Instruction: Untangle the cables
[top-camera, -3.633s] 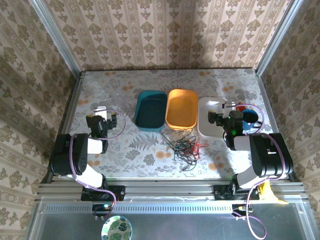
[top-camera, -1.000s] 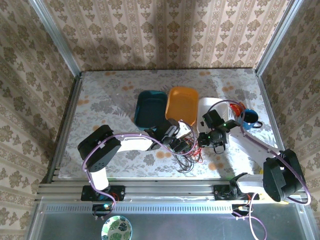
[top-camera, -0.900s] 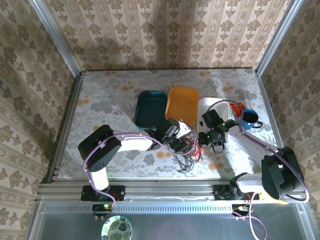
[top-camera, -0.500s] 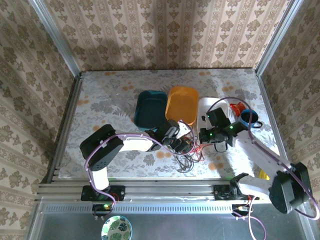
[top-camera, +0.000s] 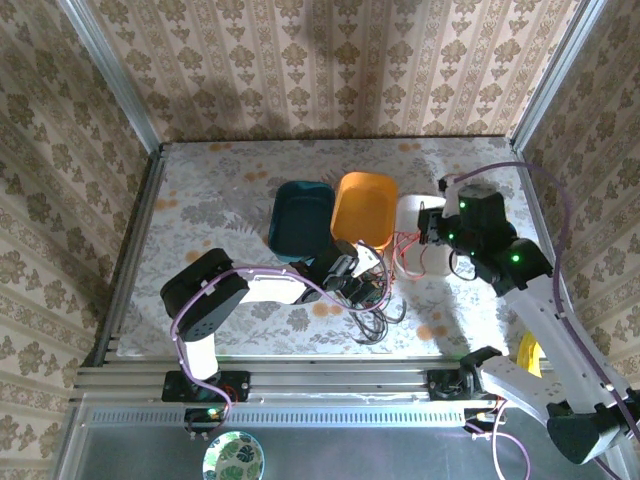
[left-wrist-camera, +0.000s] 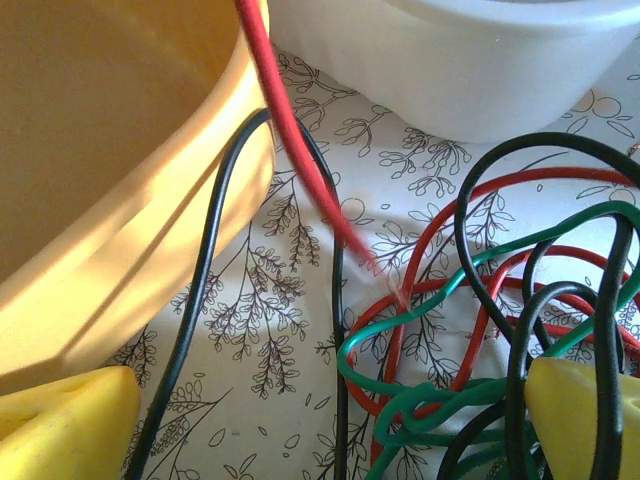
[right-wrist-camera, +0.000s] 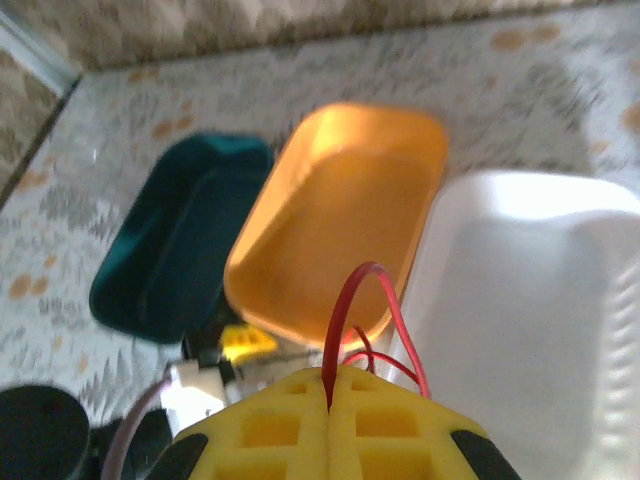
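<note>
Our right end effector clamps a red cable, the left end effector gapes over the tangle; we fear pulling tightens knots.

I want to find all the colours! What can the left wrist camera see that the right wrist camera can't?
Left wrist camera's extras: the green cable and black cable, looped together on the table between the yellow fingers of the open left claw. Right wrist camera's extras: the teal tray, and the right claw shut on the red cable. Both: that red cable, the orange tray and the white tray.
</note>
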